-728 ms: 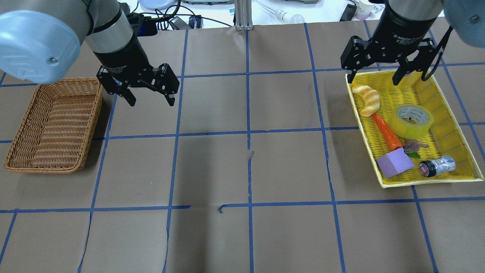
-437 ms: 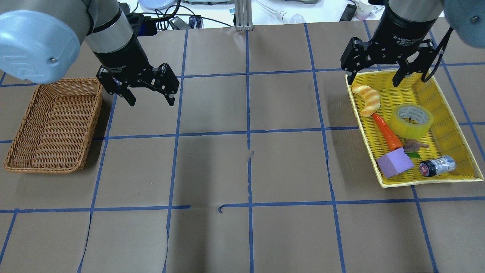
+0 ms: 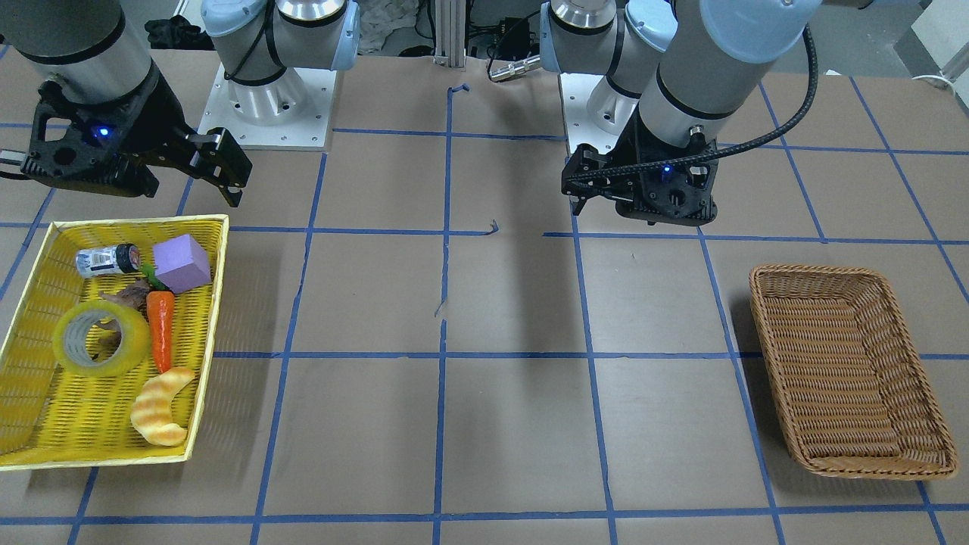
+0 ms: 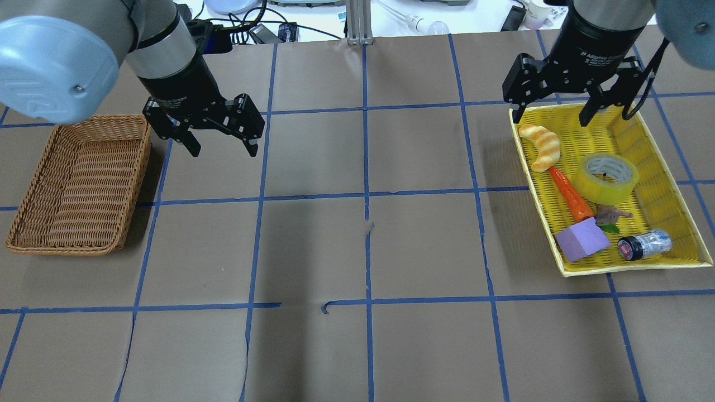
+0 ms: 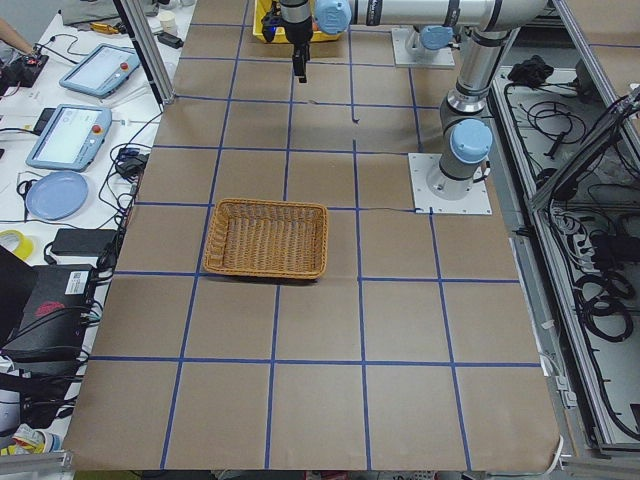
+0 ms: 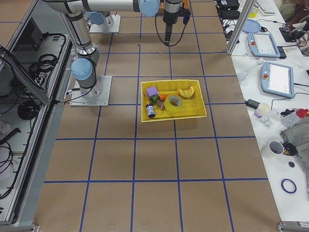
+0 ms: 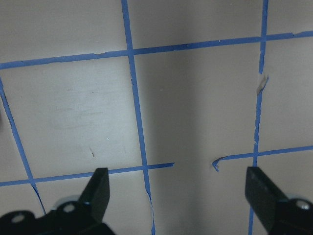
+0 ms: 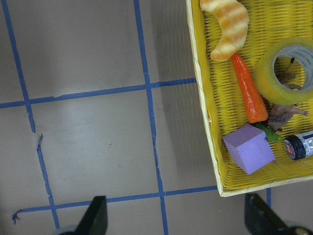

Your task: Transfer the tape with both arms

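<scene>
The tape (image 4: 609, 178) is a yellow-green roll with a grey core. It lies flat in the yellow tray (image 4: 631, 269) on the right, beside a carrot toy (image 4: 570, 192). It also shows in the front view (image 3: 102, 338) and in the right wrist view (image 8: 288, 68). My right gripper (image 4: 550, 120) is open and empty, hovering above the tray's far edge, away from the tape. My left gripper (image 4: 223, 151) is open and empty, above bare table just right of the wicker basket (image 4: 61, 250). The left wrist view shows only table between the open fingers (image 7: 100, 183).
The tray also holds a croissant toy (image 4: 540, 146), a purple block (image 4: 582, 239), a small black-capped bottle (image 4: 645, 244) and a brown bit (image 4: 611, 213). The wicker basket has nothing in it. Brown paper with blue tape lines covers the table.
My right gripper has not moved. The left arm and the objects have not moved.
</scene>
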Action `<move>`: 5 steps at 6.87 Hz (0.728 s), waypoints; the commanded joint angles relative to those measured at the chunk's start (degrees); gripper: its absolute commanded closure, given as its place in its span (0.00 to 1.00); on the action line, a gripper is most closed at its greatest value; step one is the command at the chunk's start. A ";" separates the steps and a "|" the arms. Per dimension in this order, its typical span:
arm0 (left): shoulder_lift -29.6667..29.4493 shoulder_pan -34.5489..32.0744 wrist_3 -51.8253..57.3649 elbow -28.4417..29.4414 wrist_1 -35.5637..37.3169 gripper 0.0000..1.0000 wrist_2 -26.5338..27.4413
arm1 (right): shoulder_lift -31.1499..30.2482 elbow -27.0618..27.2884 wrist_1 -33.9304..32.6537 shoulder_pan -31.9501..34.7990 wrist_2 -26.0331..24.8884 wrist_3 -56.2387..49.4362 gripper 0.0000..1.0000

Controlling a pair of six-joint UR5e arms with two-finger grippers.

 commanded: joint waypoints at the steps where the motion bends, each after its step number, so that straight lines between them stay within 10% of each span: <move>1: 0.00 -0.01 0.04 -0.01 0.00 0.00 -0.02 | 0.01 -0.32 -0.35 -0.08 0.74 0.00 0.00; 5: 0.00 -0.01 0.12 -0.01 0.00 0.00 -0.11 | 0.10 0.29 -0.17 -0.08 0.05 0.00 0.00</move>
